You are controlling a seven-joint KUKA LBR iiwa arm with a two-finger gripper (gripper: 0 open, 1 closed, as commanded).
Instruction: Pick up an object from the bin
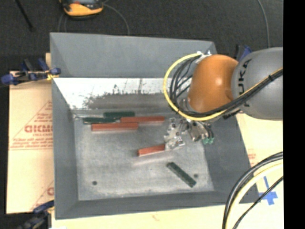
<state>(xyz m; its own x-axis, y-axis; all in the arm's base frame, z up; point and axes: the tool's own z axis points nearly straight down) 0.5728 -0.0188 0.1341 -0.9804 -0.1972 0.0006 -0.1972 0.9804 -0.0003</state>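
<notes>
In the camera view, the claw point(174, 138) hangs low in the bin point(64, 142), at the right end of a short red-brown bar point(150, 151) lying mid-floor. A dark green bar point(181, 173) lies nearby. I cannot tell whether the claw is wide or narrow.

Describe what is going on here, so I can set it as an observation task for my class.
A KUKA arm reaches into the grey metal bin from the right. Its tool is at the right end of a red-brown flat bar lying mid-bin; a grip on it cannot be confirmed. A dark green bar lies toward the front, and a cluster of similar bars lies near the back wall.
</notes>
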